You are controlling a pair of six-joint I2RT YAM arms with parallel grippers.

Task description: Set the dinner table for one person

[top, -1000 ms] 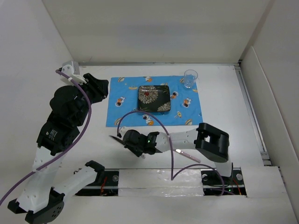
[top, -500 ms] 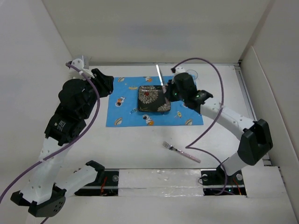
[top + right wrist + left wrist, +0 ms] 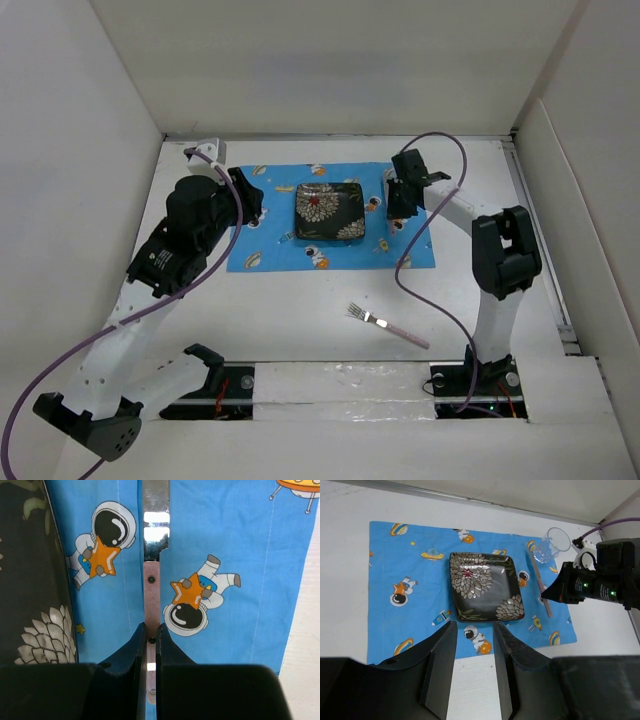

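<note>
The wide plain white dinner table [image 3: 300, 310] spreads beneath both grippers. The right gripper [image 3: 151, 631] is clamped on a pink-handled steel knife [image 3: 151, 580], which lies on the blue cartoon-print cloth [image 3: 225, 555]. A black square floral plate [image 3: 30, 580] sits just to its left. Beyond the plate, the left gripper [image 3: 474, 630] hangs with jaws apart, holding nothing.

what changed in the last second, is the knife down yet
The right pincer swung from the near side to the far side, then brought the knife down to the blue mat, right of the plate. It still clamps the handle. The left pincer, open, shifted towards the mat's left edge. Plate, fork and glass stayed put.
</note>
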